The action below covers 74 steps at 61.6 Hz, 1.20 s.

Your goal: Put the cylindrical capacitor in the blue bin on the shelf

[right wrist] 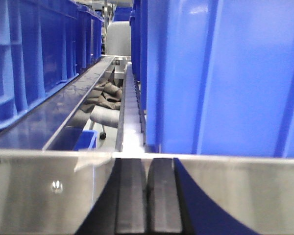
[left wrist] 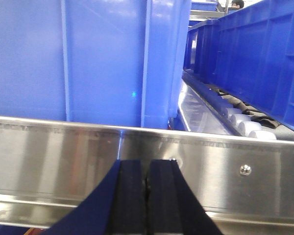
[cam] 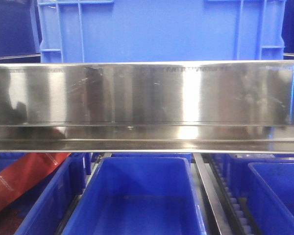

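Observation:
The shelf's broad steel front rail (cam: 147, 105) crosses the front view. A blue bin (cam: 161, 29) stands on the level above it, and an empty blue bin (cam: 139, 200) sits on the level below. The cylindrical capacitor is out of view. My left gripper (left wrist: 147, 169) is shut, pads pressed together with nothing between them, close in front of the rail (left wrist: 235, 161), below a blue bin wall (left wrist: 88, 58). My right gripper (right wrist: 146, 166) is shut too, also facing the rail (right wrist: 39, 191), with a blue bin (right wrist: 225, 73) just behind it.
More blue bins stand lower left (cam: 44, 196) and lower right (cam: 279, 191); a red strip (cam: 19, 178) lies in the left one. Roller tracks (left wrist: 240, 120) and steel dividers (cam: 210, 196) run between bins. A row of blue bins (right wrist: 34, 54) lines the left side.

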### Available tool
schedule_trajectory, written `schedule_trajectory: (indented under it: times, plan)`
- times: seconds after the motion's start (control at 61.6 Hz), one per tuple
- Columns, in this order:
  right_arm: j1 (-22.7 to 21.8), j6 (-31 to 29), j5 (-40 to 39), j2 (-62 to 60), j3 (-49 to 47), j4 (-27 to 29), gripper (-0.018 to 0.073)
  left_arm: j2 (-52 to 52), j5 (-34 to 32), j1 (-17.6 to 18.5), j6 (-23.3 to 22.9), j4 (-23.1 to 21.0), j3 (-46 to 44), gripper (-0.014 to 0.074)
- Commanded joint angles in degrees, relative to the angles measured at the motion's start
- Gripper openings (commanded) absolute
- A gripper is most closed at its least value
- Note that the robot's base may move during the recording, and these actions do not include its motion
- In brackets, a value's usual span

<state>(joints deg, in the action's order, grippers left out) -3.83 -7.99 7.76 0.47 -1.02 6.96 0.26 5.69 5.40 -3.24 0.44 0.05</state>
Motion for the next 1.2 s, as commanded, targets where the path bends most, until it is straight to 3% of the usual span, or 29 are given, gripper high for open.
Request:
schedule_trajectory:
  times: [0.0, 1.185]
  plan:
    - [-0.30, -0.06, -5.47, -0.47, 1.02, -0.37, -0.0160, -0.26, -1.17, -0.04, 0.11, -0.10, -0.05, -0.0111]
    - [-0.16, -0.06, -3.32, -0.47, 1.02, -0.55, -0.0160, -0.26, -1.17, -0.04, 0.11, -0.10, -0.05, -0.0111]
